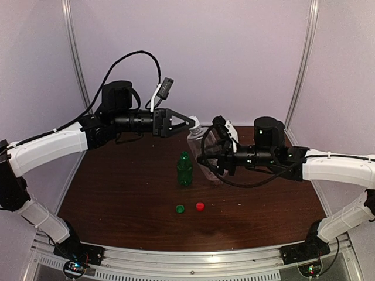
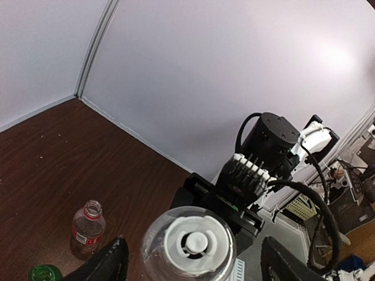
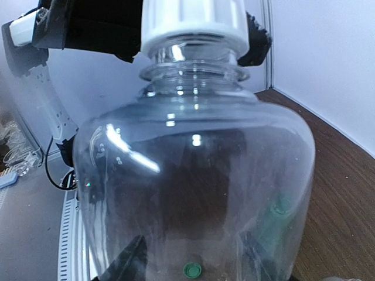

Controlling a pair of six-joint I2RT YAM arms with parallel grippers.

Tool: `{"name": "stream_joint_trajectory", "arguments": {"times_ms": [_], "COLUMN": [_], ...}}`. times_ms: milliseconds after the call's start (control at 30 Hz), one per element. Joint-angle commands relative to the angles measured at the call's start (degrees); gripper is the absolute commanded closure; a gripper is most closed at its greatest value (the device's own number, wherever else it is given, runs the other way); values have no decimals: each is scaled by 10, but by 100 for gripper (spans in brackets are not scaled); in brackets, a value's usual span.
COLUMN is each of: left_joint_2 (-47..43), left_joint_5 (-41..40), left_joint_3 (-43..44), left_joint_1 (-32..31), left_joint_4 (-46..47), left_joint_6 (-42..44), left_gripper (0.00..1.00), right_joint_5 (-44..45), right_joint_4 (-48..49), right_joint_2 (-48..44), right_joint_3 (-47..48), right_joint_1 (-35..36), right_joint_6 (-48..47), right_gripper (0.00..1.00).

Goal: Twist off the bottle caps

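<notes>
My right gripper (image 1: 215,157) is shut on the body of the wider clear bottle (image 1: 206,153), holding it tilted; the bottle fills the right wrist view (image 3: 193,175), with my fingers (image 3: 126,263) at its sides. Its white cap (image 2: 196,243) is on the neck and also shows in the right wrist view (image 3: 193,23). My left gripper (image 1: 188,123) is open, its fingers (image 2: 111,263) standing either side of that cap with gaps. The green bottle (image 1: 185,170) stands capless. The red-label bottle (image 2: 88,228) stands capless. A green cap (image 1: 180,208) and a red cap (image 1: 200,206) lie on the table.
The brown table (image 1: 117,187) is closed in by white walls at the back and sides. The loose caps lie in front of the bottles, toward the near edge. The right arm's wrist and cables (image 2: 263,158) sit to the right and partly in front of the held bottle.
</notes>
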Motion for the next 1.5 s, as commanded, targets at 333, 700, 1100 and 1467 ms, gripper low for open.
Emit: {"name": "stream_joint_trajectory", "arguments": {"times_ms": [333,700,1100,1467], "left_joint_2": [-33,-20,-11,-12], "left_joint_5": [204,236,161,-159], "left_joint_3": [-28,-34,-14,8], "left_joint_1": [14,14,12,-8], "left_joint_4": [106,105,79,-43], "left_joint_6": [119,134,92,-83], "left_gripper": [12,34,83,82], "right_joint_5": [-243,-275,-165,154], "right_joint_4": [44,77,39,1], "right_joint_2": [24,41,34,24], "right_joint_3": [31,39,42,36], "right_joint_1": [-4,-5,-5,11], "right_joint_6": [32,61,44,14], "right_gripper": [46,46,48,52]}}
